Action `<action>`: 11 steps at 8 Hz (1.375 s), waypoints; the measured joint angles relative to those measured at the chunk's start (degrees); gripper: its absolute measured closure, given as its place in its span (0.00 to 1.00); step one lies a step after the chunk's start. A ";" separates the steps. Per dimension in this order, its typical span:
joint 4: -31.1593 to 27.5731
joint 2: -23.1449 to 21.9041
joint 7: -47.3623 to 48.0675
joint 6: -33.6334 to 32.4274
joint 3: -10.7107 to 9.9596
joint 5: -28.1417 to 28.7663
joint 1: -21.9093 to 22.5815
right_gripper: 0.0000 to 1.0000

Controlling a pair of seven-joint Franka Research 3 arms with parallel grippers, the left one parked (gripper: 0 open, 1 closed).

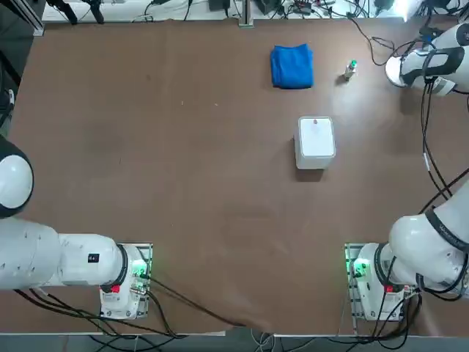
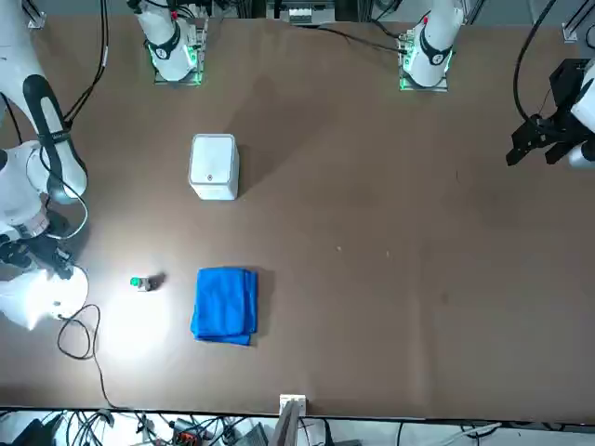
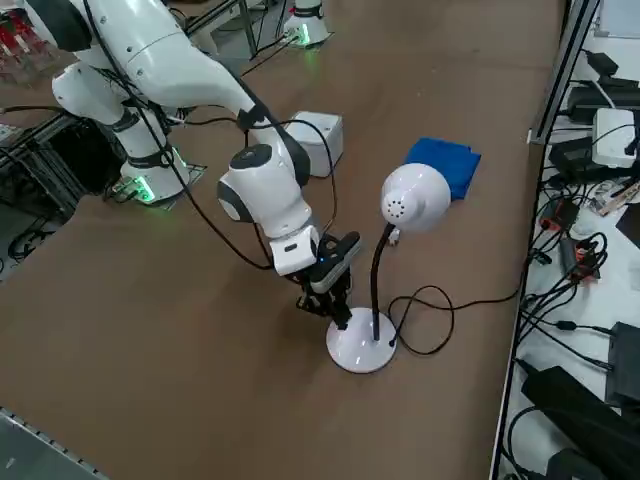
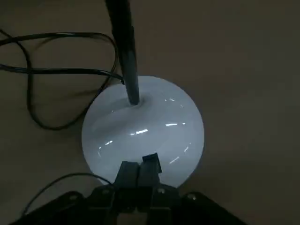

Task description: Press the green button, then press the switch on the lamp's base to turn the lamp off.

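Observation:
In the right side view my right gripper [image 3: 336, 311] is down on the left edge of the lamp's base [image 3: 362, 352], a flat white disc. The wrist view shows both fingers [image 4: 127, 169] pressed together, shut and empty, tips resting on the glossy lamp's base [image 4: 154, 117]. The switch is hidden under them. A black neck [image 4: 125, 51] rises from the disc to the white lamp head [image 3: 415, 197]. The lamp [image 2: 42, 295] still casts light on the table. The green button [image 1: 351, 69] stands untouched beside the lamp head [image 1: 396, 71], apart from my gripper.
A folded blue cloth [image 1: 292, 66] lies left of the button, and a white rounded box [image 1: 316, 141] sits nearer mid-table. The lamp's black cable [image 2: 79, 334] loops toward the far table edge. Cables and gear crowd that edge.

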 joint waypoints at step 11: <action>-0.36 0.10 1.22 -0.23 0.00 0.01 -0.58 0.99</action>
